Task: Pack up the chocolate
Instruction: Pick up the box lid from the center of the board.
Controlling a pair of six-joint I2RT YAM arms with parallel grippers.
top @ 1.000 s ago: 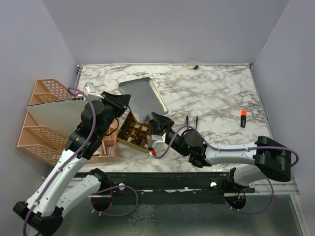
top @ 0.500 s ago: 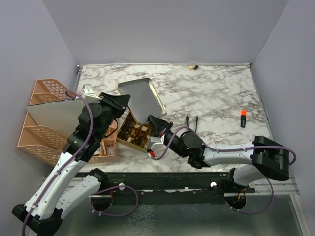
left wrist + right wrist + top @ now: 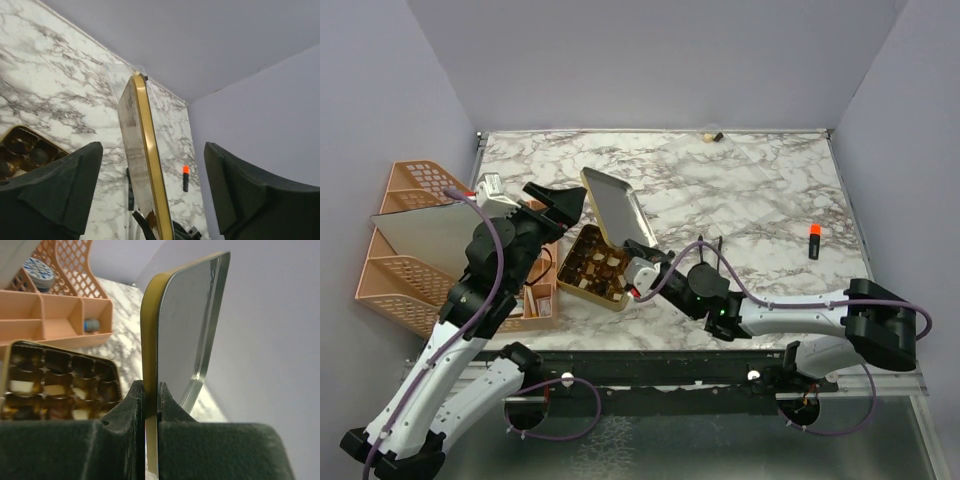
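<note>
the lid (image 3: 617, 208) has swung up onto its edge since a second ago. my left hand (image 3: 565, 205) is apart, straddling it without touching; my right hand (image 3: 151, 395) is clamped on its rim. i note the chocolate (image 3: 592, 266) in the tray (image 3: 567, 285) on the table (image 3: 750, 190).

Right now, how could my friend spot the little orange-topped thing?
Look at the white marble table, near its right edge. A small black stick with a bright orange cap lies there alone; nothing else on the table has that orange tip.
</note>
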